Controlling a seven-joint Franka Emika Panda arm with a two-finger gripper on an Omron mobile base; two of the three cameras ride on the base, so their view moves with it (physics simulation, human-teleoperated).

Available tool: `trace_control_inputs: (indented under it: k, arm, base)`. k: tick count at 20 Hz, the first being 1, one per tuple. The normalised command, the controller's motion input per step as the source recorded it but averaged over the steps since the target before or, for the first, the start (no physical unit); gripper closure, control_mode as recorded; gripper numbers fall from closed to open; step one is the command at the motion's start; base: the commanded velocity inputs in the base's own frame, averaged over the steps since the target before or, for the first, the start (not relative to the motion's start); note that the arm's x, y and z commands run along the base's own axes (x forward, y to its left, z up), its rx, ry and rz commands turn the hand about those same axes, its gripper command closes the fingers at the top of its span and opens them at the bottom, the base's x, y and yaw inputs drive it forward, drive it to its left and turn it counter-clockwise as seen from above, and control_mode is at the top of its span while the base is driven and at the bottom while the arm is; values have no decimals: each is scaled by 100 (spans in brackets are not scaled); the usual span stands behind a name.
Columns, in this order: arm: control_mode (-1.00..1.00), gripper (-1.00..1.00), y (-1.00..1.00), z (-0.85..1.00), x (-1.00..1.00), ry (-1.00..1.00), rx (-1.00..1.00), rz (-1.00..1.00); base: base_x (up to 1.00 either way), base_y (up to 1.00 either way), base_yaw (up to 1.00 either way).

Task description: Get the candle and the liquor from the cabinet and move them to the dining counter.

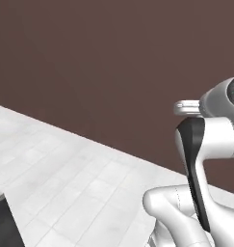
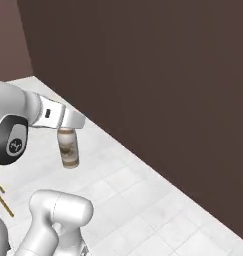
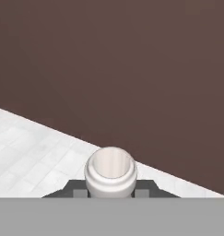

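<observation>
While the arm [image 2: 28, 117] reaches out level above the pale tiled floor [image 2: 143, 200], the gripper [image 2: 68, 126] is closed on the liquor [image 2: 69, 148], clamping it near the top so that the bottle hangs below the hand, clear of the floor. In the right base view the bottle shows a cream body with a brownish band around its middle, and it hangs close to upright, its bottom leaning slightly toward the right of the picture. The jaws stand well apart, held open by the wide bottle between them.

In the hand view the bottle's round white mouth [image 3: 110, 171] sits low in the middle, with the two dark fingertips [image 3: 78, 190] pressed against it on either side; the one on the other side shows at the same height. Behind it run the tiled floor and a plain dark brown wall [image 3: 132, 69].

In the left base view the arm's white links and dark joint cover [image 1: 193, 159] rise at the right, and a small pale rounded piece [image 1: 186, 107] juts out beside the upper joint; I cannot tell what it is. A dark grey corner [image 1: 5, 224] shows at the lower left edge of that view, too little of it to name.
</observation>
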Motion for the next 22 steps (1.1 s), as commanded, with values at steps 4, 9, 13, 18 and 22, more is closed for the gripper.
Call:
trace_control_inputs:
  k: [4, 9, 13, 18, 22]
  arm:
    - [100, 100, 0, 0, 0, 0, 0, 0]
    - [100, 100, 0, 0, 0, 0, 0, 0]
    - [100, 100, 0, 0, 0, 0, 0, 0]
    - [100, 100, 0, 0, 0, 0, 0, 0]
    - [100, 100, 0, 0, 0, 0, 0, 0]
  base:
    - [68, -57, 66]
    - [63, -52, 69]
    - [60, -55, 68]
    - [61, -57, 67]
    - [66, -65, 63]
